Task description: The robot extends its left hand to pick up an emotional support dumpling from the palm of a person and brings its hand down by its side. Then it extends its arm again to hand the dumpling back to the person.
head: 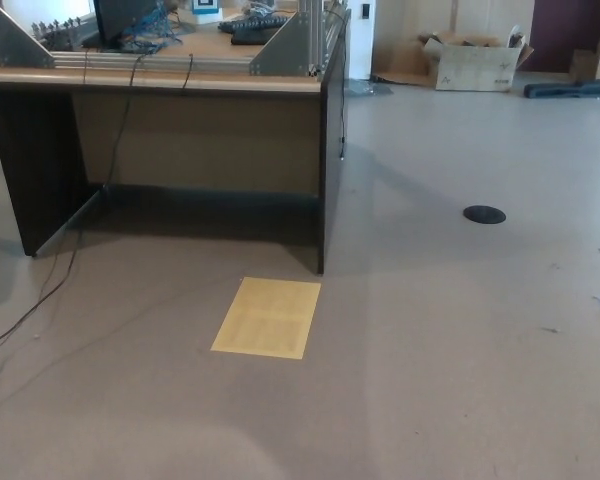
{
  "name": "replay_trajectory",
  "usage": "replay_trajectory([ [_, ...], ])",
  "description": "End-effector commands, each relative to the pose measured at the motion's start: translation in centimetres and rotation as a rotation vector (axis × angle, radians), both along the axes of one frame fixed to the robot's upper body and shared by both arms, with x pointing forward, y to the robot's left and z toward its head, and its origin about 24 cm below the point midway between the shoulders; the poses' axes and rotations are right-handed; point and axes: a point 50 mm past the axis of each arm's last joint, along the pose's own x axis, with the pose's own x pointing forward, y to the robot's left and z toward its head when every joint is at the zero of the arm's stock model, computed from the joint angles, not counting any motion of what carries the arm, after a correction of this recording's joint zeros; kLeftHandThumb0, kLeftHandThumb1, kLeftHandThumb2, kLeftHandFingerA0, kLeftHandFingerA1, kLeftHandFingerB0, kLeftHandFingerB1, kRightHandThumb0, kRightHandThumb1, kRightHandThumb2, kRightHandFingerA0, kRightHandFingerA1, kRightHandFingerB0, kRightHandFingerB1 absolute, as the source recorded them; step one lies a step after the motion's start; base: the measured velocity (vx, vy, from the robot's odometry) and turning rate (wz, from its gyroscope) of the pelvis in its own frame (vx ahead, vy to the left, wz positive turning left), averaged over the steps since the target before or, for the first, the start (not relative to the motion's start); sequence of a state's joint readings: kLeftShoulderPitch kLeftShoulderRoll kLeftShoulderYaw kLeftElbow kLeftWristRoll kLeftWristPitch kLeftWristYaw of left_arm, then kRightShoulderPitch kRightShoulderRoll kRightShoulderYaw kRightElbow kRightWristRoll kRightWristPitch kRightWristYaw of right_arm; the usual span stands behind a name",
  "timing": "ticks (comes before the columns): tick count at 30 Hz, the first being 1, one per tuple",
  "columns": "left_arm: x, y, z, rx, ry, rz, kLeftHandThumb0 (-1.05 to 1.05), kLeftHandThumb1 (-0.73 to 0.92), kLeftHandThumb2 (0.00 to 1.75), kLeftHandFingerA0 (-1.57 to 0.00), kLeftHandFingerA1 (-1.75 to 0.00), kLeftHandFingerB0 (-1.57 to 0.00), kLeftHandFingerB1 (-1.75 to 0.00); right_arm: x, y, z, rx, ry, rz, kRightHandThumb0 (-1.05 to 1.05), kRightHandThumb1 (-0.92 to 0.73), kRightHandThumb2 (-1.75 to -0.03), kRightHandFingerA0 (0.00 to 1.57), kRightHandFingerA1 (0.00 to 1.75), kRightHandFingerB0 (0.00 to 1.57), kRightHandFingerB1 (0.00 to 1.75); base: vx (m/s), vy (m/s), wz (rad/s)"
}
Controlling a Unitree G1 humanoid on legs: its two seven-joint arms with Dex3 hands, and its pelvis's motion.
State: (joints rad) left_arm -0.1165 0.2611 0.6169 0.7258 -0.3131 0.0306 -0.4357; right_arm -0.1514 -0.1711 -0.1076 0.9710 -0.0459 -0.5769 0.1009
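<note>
No dumpling, no person and no part of either hand shows in the head view. The picture holds only the floor and the furniture ahead of me.
A dark desk with metal brackets, cables and a keyboard stands at the upper left. A yellow sheet lies on the grey floor before it. A black cable trails at the left. A black floor disc and a cardboard box lie farther off.
</note>
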Motion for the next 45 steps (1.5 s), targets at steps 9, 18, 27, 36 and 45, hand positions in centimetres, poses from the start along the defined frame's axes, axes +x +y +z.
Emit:
replay_trajectory([
  [9,0.3,0.7,0.8,0.021,-0.037,-0.001,-0.04,0.84,0.61,-0.86,-1.68,-0.72,-0.79,0.5,-0.4,0.6,0.002,-0.027,-0.015,-0.41,-0.58,-0.57,0.79,0.52,0.45,0.36,0.00,0.000,0.00],
  [18,0.4,0.7,0.9,0.002,-0.049,-0.001,-0.02,0.83,0.59,-0.84,-1.69,-0.70,-0.79,0.6,-0.4,0.6,-0.008,-0.026,-0.011,-0.43,-0.57,-0.57,0.79,0.52,0.47,0.37,0.00,0.000,0.00],
  [27,5.5,-1.0,10.5,0.186,-0.379,-0.172,-0.12,0.73,0.66,-0.99,-1.44,-0.92,-0.73,0.7,-0.6,0.8,-0.019,-0.029,-0.009,-0.43,-0.59,-0.58,0.79,0.52,0.49,0.37,0.00,0.000,0.00],
  [36,7.9,-10.5,24.3,0.694,-0.772,-0.683,-0.12,0.73,0.63,-1.00,-1.23,-0.96,-0.67,0.6,-0.6,0.7,-0.025,-0.024,-0.006,-0.42,-0.58,-0.57,0.79,0.52,0.47,0.37,0.00,0.000,0.00],
  [45,7.8,-19.7,28.8,0.887,-0.881,-1.062,-0.15,0.70,0.65,-0.95,-1.19,-0.96,-0.65,1.5,-0.3,1.2,-0.025,-0.048,0.001,-0.42,-0.60,-0.58,0.80,0.52,0.51,0.38,0.00,0.000,0.00],
])
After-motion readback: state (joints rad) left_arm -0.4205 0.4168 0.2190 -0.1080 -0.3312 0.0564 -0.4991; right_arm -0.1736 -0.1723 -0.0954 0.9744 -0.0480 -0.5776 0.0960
